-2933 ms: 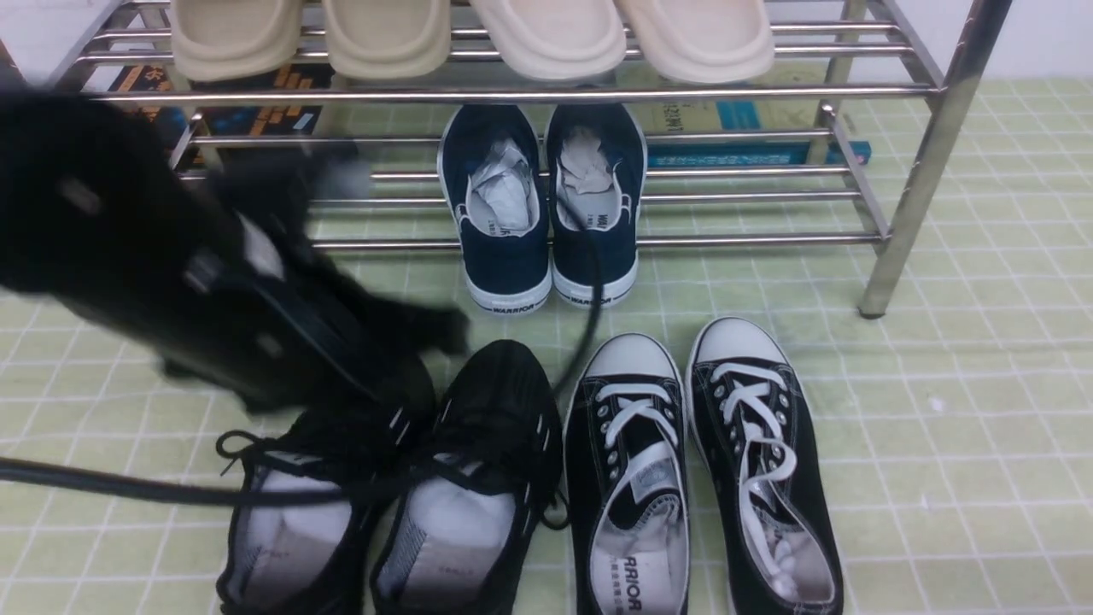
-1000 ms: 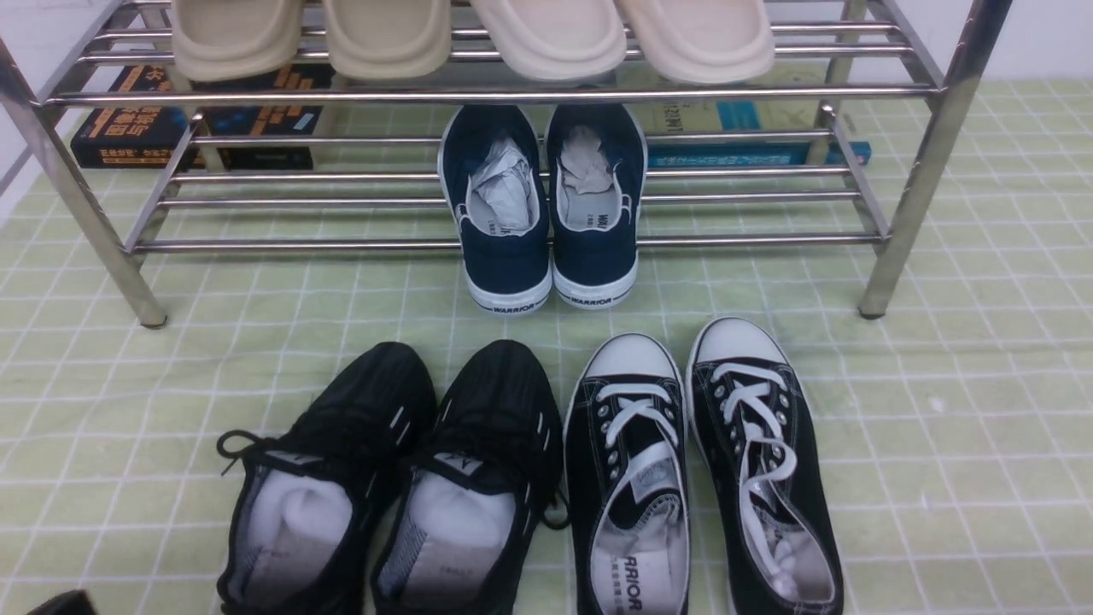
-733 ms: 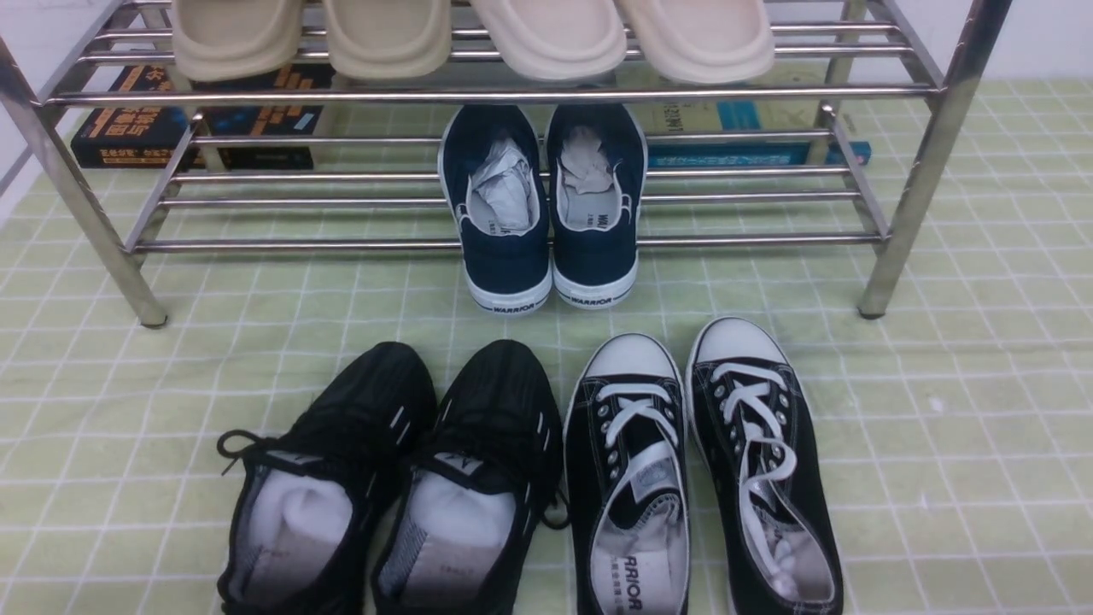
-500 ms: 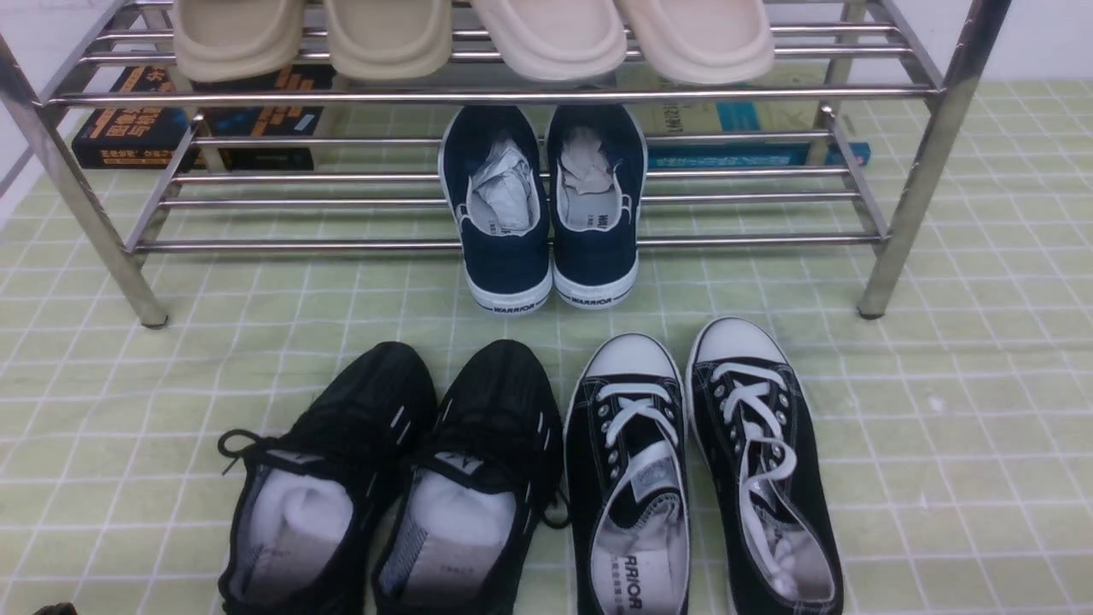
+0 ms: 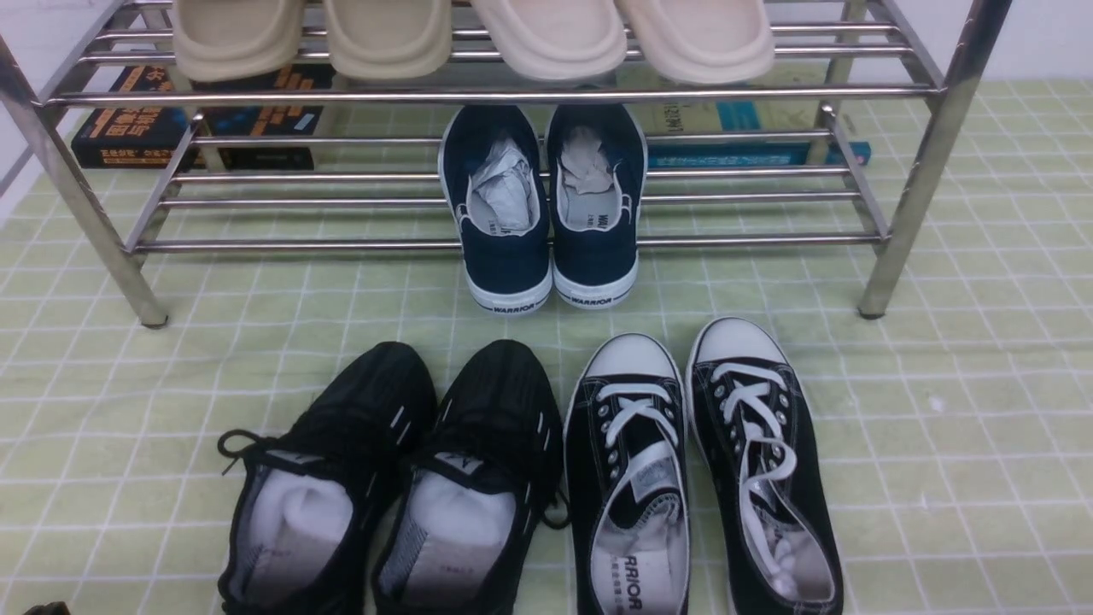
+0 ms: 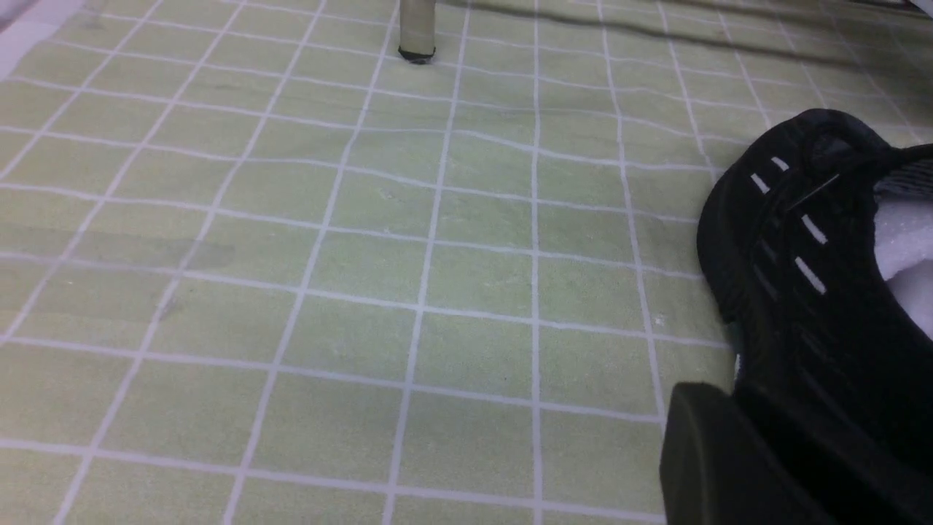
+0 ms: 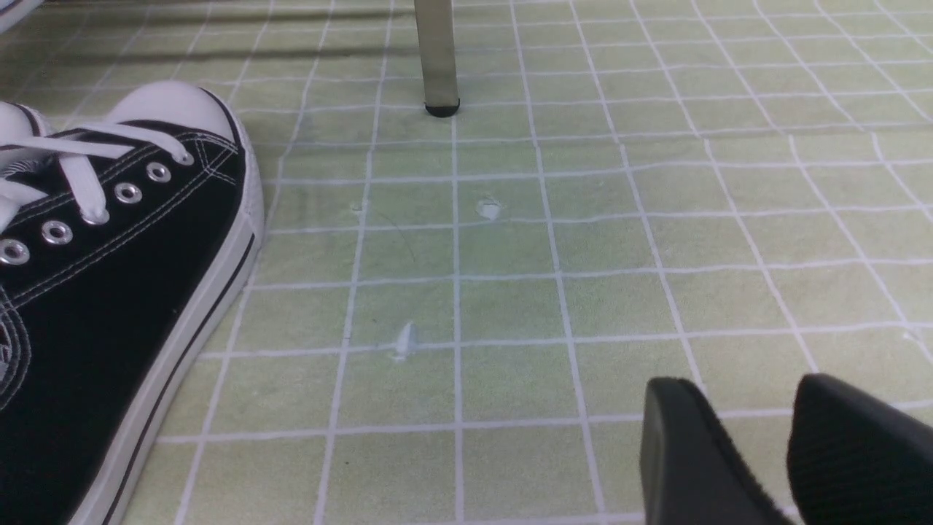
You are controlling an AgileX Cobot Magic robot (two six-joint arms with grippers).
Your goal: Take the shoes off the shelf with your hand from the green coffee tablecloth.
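The black knit shoes (image 5: 393, 478) stand side by side on the green coffee tablecloth (image 5: 939, 410), in front of the steel shelf (image 5: 512, 94), toes toward it. Only a sliver of my left hand (image 5: 47, 608) shows at the front view's lower left corner, apart from the shoes. In the left wrist view one finger (image 6: 707, 452) is visible beside the left shoe (image 6: 809, 292); the other is lost against the black knit. My right gripper (image 7: 751, 401) hovers over bare cloth, its fingers partly open with nothing between them.
A navy WARRIOR pair (image 5: 546, 213) sits on the lower tier, heels overhanging. Beige slippers (image 5: 478, 34) fill the top tier. A black canvas pair (image 5: 700, 461) stands right of the knit shoes. Books (image 5: 128, 128) lie behind the shelf. Its legs (image 5: 888, 282) rest on the cloth.
The left arm, which was over the black knit shoes, has pulled back out of the front view toward the near left corner. The shoes have stayed in place.
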